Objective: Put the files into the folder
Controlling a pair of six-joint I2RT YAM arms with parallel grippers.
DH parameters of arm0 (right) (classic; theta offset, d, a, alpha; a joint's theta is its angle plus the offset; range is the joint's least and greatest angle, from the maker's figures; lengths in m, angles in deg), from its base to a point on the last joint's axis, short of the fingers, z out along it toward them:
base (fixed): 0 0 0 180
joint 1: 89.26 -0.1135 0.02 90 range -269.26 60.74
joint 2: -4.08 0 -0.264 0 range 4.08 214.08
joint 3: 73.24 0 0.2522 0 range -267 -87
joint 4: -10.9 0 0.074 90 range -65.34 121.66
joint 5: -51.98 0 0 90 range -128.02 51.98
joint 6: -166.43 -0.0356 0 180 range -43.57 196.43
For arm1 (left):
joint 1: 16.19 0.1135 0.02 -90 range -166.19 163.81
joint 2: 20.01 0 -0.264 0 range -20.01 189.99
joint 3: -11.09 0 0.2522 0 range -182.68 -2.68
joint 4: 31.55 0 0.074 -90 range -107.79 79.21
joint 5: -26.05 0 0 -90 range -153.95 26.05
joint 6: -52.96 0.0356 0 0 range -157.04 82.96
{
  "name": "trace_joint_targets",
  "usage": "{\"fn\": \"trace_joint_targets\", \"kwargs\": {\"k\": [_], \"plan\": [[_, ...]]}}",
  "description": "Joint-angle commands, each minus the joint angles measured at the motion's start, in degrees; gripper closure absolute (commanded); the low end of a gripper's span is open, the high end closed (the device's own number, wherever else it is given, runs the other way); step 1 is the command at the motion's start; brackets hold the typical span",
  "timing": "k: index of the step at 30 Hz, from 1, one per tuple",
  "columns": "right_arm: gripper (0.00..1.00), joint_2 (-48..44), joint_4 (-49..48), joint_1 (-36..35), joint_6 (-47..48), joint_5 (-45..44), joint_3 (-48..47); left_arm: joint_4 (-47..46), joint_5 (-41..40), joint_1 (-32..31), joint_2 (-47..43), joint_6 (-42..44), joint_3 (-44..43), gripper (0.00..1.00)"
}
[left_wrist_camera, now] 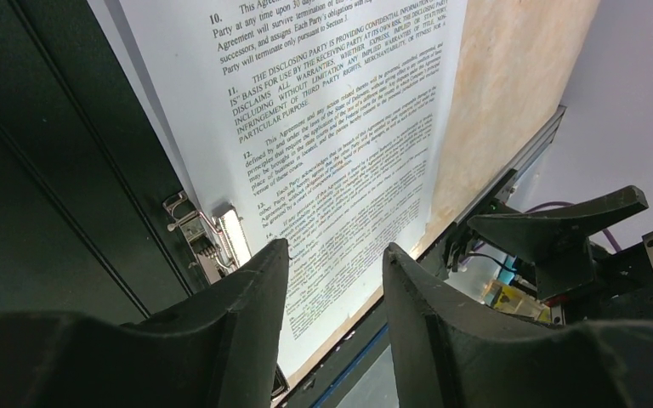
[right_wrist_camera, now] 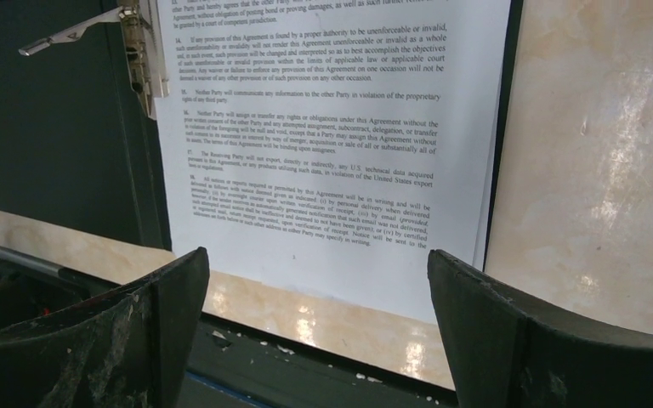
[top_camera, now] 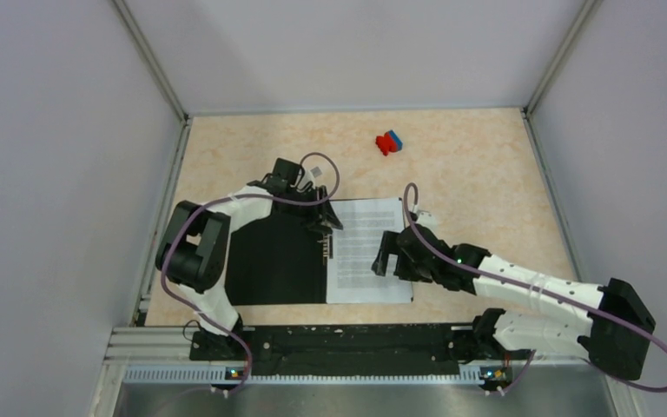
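Observation:
The folder [top_camera: 274, 261] lies open on the table, black inside up, with a metal clip [left_wrist_camera: 212, 234] at its spine. The files [top_camera: 366, 252], white printed sheets, lie flat on its right half; a thin black edge shows along their right side in the right wrist view [right_wrist_camera: 514, 127]. My left gripper [top_camera: 326, 228] is open and empty, hovering over the sheets' left edge next to the clip [left_wrist_camera: 334, 246]. My right gripper [top_camera: 385, 258] is wide open and empty above the lower part of the sheets [right_wrist_camera: 316, 253].
A small red-and-blue object [top_camera: 389, 142] lies at the back of the table. Grey walls close in the left, right and back. A black rail [top_camera: 339, 343] runs along the near edge by the arm bases.

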Motion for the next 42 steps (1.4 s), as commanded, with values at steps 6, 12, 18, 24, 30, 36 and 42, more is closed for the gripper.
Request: {"fn": "trace_joint_targets", "kwargs": {"k": [6, 12, 18, 24, 30, 36, 42], "plan": [[0.01, 2.3, -3.2, 1.3, 2.3, 0.8, -3.9, -2.7, -2.3, 0.0, -7.4, -1.2, 2.9, 0.51], [0.01, 3.2, -4.6, 2.3, 2.6, 1.3, -3.5, 3.9, -12.3, 0.3, -12.2, -0.1, -1.6, 0.49], [0.14, 0.7, -4.4, 8.0, 4.4, 2.0, -0.8, 15.5, -27.2, -0.4, -15.6, 3.7, -6.0, 0.54], [0.32, -0.7, -3.2, 14.9, 9.2, 1.9, 0.9, 15.7, -31.0, -2.2, -15.0, 3.7, -3.2, 0.61], [0.35, 4.9, -6.0, 14.9, 11.5, 3.3, 1.6, 15.5, -32.7, -4.2, -13.5, 3.2, -2.6, 0.62], [0.45, 10.2, -8.0, 14.9, 13.0, 3.1, 1.0, 14.9, -33.5, -5.8, -12.4, 2.6, -1.7, 0.66], [0.48, 13.4, -8.8, 14.9, 13.9, 2.1, 1.0, 15.3, -34.9, -7.4, -12.1, 2.6, -1.2, 0.68]]}}
